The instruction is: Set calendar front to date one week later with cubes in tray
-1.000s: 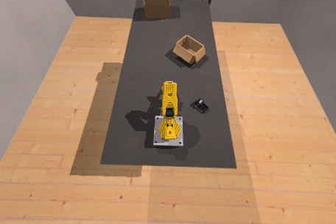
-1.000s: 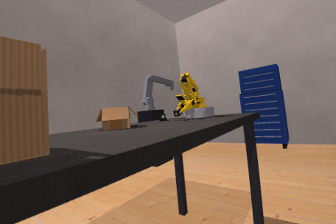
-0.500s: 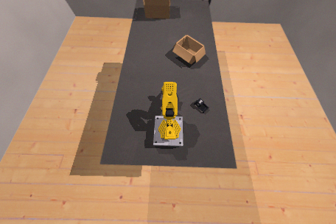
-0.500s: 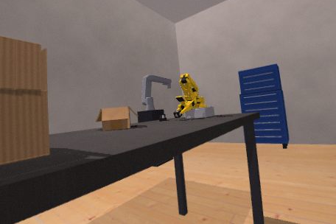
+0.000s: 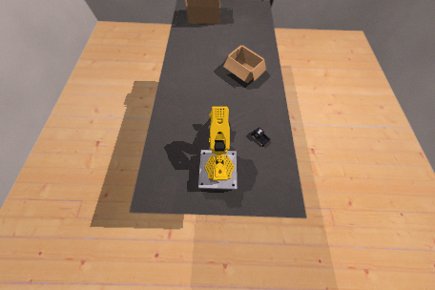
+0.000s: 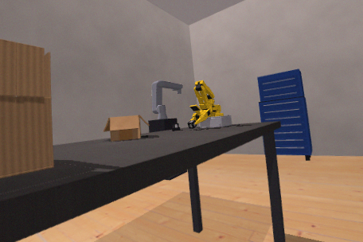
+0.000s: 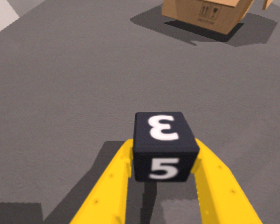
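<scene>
My gripper [image 7: 163,154] [image 6: 192,124] is shut on a black cube [image 7: 186,144], low over the table. In the wrist view the cube's upper face shows a white 3 turned upside down. The face below it shows an upright 5. The fingers cover its left and right sides. Whether the cube touches the table is unclear. The small black calendar [image 5: 261,137] [image 6: 176,127] stands to the right of the arm in the top view, turned at an angle. Its digits and month name are too small to read. The gripper is hidden under the arm in the top view.
An open cardboard box [image 5: 244,65] [image 6: 126,128] [image 7: 203,16] stands farther out on the dark table [image 5: 191,59], ahead and to the right. A taller carton [image 5: 203,8] [image 6: 24,109] stands at the far end. The arm's base plate [image 5: 203,182] is near the table's near edge.
</scene>
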{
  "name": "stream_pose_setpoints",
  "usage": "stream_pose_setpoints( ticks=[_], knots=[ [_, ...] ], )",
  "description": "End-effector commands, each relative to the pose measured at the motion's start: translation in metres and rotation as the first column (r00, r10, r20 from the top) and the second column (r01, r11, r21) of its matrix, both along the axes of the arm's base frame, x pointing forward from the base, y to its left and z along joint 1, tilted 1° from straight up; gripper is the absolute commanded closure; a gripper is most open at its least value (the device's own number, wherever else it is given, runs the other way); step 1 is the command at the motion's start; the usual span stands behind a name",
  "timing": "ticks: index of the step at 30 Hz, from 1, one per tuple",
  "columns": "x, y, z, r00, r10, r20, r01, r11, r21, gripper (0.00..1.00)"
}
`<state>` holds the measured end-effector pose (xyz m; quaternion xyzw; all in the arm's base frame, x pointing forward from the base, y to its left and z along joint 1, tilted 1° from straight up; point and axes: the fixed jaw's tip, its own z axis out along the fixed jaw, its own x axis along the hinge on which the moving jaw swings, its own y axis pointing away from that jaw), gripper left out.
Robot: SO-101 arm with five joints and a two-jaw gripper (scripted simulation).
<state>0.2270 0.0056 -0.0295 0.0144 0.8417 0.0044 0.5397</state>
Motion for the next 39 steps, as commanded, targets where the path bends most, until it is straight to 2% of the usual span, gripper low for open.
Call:
stream_pose_setpoints(
  ticks=[1,14,39],
  knots=[
    [0.0011,-0.0015,0.0007,1.000,-0.012,0.013,0.011,1.000,0.011,1.00],
    [0.0010,-0.0014,-0.0052,1.000,-0.012,0.003,0.012,1.000,0.012,1.00],
    [0.0009,-0.0013,-0.0074,1.000,-0.012,0.000,0.012,1.000,0.012,0.98]
  ],
)
